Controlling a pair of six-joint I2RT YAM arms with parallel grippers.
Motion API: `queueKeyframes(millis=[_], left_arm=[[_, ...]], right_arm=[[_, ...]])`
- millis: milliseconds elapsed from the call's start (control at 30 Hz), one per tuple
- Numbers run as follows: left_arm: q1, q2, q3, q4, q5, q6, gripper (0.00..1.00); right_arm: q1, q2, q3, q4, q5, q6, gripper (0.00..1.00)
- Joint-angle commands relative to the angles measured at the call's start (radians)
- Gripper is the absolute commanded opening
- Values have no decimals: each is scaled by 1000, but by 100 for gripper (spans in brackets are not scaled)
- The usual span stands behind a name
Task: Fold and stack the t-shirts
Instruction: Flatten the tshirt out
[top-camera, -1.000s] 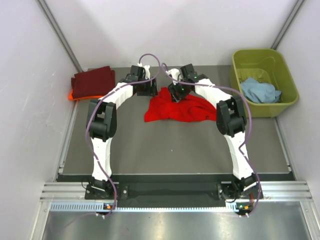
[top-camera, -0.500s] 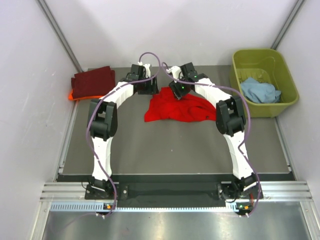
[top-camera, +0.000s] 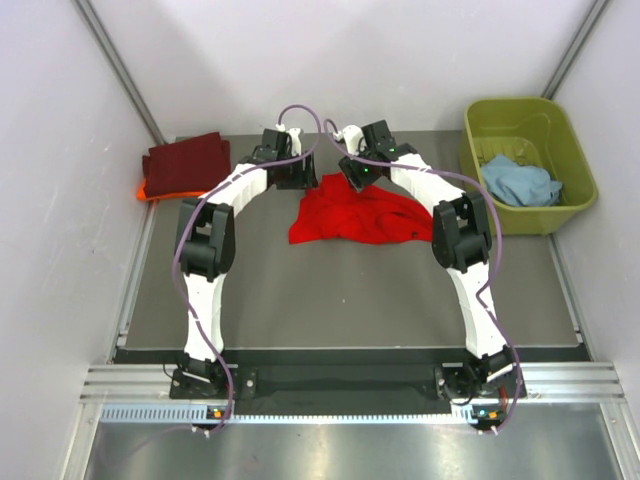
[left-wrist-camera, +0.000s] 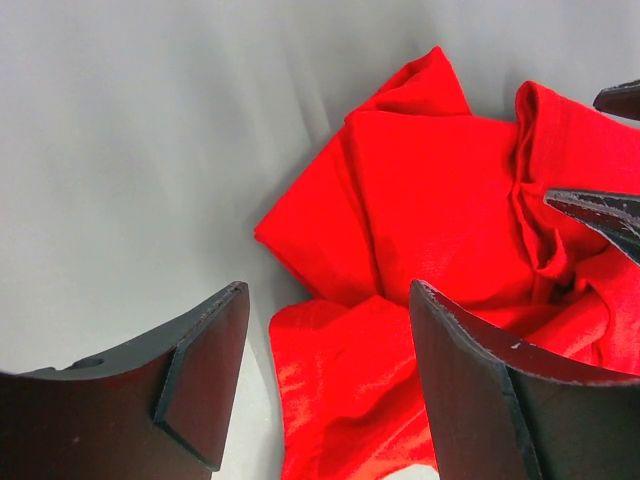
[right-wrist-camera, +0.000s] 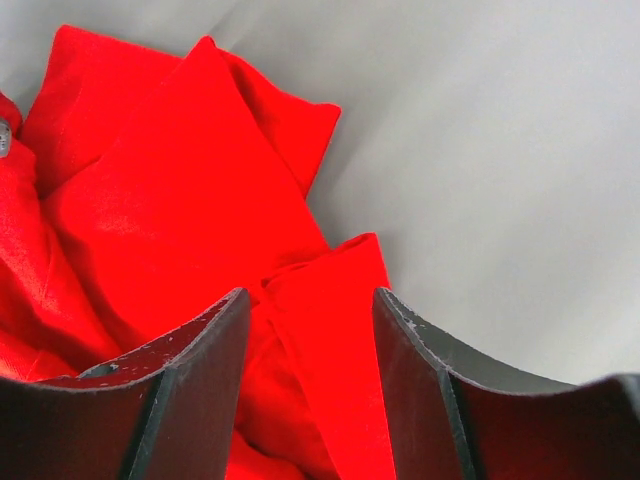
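Our left gripper (left-wrist-camera: 328, 290) hovers with jaws apart over the red shirt's (top-camera: 355, 218) far left edge. At the table's (top-camera: 350, 290) far left corner we see the maroon shirt (top-camera: 185, 162) folded on the orange one (top-camera: 143, 190). The red shirt lies crumpled at mid-table. Our right gripper (right-wrist-camera: 310, 295), jaws also apart, hangs over its far edge. At far right, the blue shirt (top-camera: 520, 182) sits in the green tub (top-camera: 575, 150).
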Motion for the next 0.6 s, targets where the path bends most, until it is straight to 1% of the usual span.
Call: queueKeyframes(millis=[0,267,367,400,500,567], left_arm=[[6,10,20,47,-2,-8,70],[4,13,17,50,-11,-13,69],[6,23,22,52,-28,-11,68],[6,31,28,55,-31,-10,67],[6,54,46,64,-52,-4,65],[6,71,61,64,-60,2,64]], right_arm=[[-3,11,40,14,-28,-8,53],[-3,33,29,9,-27,-12,53],[-3,43,31,8,-24,-20,48],[-1,48,31,8,-24,-23,42],[-1,51,37,12,-24,-23,35],[-1,53,37,17,-19,-21,33]])
